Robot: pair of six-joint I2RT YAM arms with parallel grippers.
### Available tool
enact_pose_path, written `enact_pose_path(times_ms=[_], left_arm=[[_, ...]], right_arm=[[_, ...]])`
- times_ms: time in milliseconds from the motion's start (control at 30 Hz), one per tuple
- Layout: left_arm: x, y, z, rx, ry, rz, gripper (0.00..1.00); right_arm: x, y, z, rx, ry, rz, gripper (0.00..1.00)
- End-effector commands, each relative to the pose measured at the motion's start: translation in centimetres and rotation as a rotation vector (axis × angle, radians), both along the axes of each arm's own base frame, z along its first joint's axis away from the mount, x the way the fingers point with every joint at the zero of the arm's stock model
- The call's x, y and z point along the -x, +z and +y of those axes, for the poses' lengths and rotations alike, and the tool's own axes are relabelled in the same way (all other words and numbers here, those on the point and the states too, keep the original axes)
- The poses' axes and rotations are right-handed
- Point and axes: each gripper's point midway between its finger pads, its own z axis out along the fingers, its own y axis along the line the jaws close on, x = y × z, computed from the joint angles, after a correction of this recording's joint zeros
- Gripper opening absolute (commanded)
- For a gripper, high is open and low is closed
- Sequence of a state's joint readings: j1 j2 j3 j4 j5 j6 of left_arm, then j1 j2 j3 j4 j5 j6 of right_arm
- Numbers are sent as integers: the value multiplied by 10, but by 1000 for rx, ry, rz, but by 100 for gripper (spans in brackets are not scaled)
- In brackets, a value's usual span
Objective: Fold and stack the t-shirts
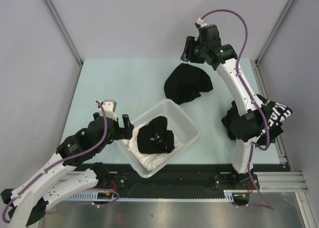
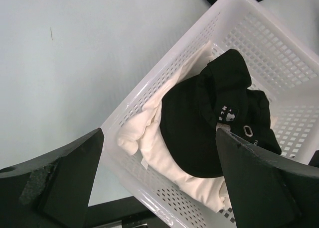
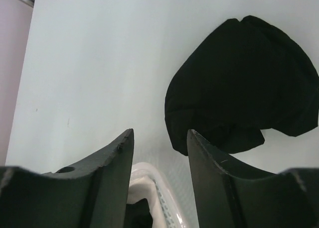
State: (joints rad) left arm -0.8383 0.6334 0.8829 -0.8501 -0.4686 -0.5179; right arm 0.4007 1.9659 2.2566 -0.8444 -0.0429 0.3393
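Heaped t-shirt: black, bunched in a rounded lump on the far middle of the table, apart from the basket and touching nothing of mine.
Basket t-shirt: black and crumpled, with a small white print showing. It lies inside the basket on top of a white cloth.
Lettered t-shirt: black with big white letters, bunched at the table's right edge against the lower part of my right arm.
White cloth: folded under the basket t-shirt, its pale edge showing along the basket's near wall.
Basket: white slotted plastic, set askew at the near middle of the table, between my two arms.
Right jaws: parted with nothing between them, held high over the table's far edge beyond the heaped t-shirt. In my wrist view that heap lies ahead and to the right of the gap.
Left jaws: spread wide and empty, hovering just beside the basket's left wall, framing the basket t-shirt in my wrist view.
Table: pale blue-green, carrying the basket and the heap.
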Motion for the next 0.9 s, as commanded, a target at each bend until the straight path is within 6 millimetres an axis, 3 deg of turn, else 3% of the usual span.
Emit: enact_pose_path(times_ms=[0, 100, 133, 167, 233, 300, 367, 400, 467, 667, 867], left_arm=[[-3, -8, 2, -6, 28, 11, 99], [-7, -13, -2, -11, 33, 18, 100], [-8, -17, -3, -22, 44, 33, 100], [-10, -17, -4, -28, 50, 39, 99], [-17, -29, -3, -87, 89, 80, 99], [-25, -43, -4, -158, 111, 134, 100], [-30, -53, -4, -207, 118, 168, 100], [-35, -62, -5, -245, 125, 198, 100], [-42, -64, -9, -260, 130, 212, 99], [-75, -55, -27, -267, 111, 182, 99], [-100, -62, -47, -266, 51, 202, 83]], right_arm=[[29, 50, 0, -59, 21, -101, 52], [47, 34, 0, -69, 28, -50, 52], [62, 49, -5, -91, 30, -77, 52], [68, 28, -5, -81, 31, -37, 52], [89, 40, -12, -118, 26, -66, 52], [101, 26, -17, -133, 9, -47, 52], [115, 36, -25, -156, 4, -75, 53], [119, 31, -27, -150, 4, -66, 53], [130, 35, -32, -149, 7, -68, 53], [154, 55, -46, -160, 3, -100, 53], [161, 59, -55, -152, -1, -106, 54]])
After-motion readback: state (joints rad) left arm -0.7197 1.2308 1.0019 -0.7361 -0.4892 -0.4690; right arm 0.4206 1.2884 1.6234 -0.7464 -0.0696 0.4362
